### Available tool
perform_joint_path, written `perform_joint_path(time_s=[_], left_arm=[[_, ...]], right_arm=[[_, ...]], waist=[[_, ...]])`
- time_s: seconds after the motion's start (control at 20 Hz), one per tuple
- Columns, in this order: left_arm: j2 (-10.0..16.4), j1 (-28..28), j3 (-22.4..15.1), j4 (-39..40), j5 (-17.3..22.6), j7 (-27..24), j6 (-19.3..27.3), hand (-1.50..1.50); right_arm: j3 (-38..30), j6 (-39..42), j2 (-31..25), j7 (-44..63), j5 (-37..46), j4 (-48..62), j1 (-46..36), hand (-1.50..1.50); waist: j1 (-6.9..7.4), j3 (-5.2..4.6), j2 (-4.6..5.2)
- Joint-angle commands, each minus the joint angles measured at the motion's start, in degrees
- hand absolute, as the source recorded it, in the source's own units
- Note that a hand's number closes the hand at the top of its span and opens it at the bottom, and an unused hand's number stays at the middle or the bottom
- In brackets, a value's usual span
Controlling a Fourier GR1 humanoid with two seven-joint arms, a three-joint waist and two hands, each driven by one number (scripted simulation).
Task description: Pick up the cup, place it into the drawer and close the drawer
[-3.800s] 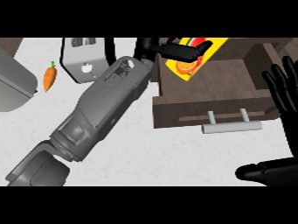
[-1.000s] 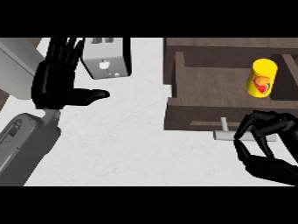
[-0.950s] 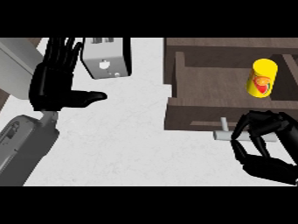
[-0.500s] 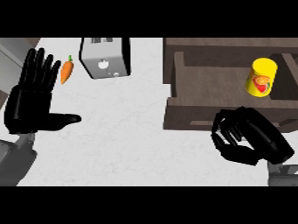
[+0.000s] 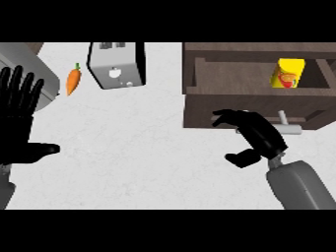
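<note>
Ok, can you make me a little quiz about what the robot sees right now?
1. True or false: the yellow cup lies right beside the carrot.
2. What stands just right of the carrot? A) toaster B) kettle C) plate
3. Fill in: the right hand, fingers curled, is in front of the open ____.

Key: 1 false, it stands inside the drawer; 2 A; 3 drawer.

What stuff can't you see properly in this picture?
- Head view: the right hand covers most of the drawer's handle, so I cannot tell whether they touch.
- The drawer is cut off at the right edge.
- The grey thing is cut off at the left edge and partly behind the left hand.
- The cup has a picture on it too small to make out.
</note>
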Motion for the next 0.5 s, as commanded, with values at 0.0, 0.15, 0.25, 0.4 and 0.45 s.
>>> perform_joint_path(time_s=[0.0,0.15,0.25,0.4,0.45], left_arm=[[1.1,0.1,4.3,3.4,0.5,0.0,-5.0,-1.5],[1.5,4.8,5.5,-0.1,0.8,0.6,-7.8,-1.5],[-2.2,5.5,4.1,-2.6,-2.2,0.0,-4.2,-1.5],[-0.4,6.4,7.3,2.5,-0.8,-1.7,-11.8,-1.5],[-0.8,3.8,6.5,0.2,0.3,3.0,-8.2,-1.5]], right_arm=[[-1.2,-3.4,0.8,-5.1,2.9,13.9,-5.6,-1.5],[-3.4,-5.1,3.0,-6.1,3.3,22.8,-10.5,-1.5],[-5.6,-5.7,3.8,-7.4,2.9,28.1,-14.9,-1.5],[-7.5,-7.2,4.9,-9.8,2.6,35.8,-19.5,-1.5],[-9.7,-6.2,2.6,-13.2,1.1,39.6,-21.2,-1.5]], waist=[[-0.11,0.01,0.13],[0.36,0.03,0.09],[0.25,0.03,0.07],[0.56,0.02,0.22],[0.67,0.06,0.31]])
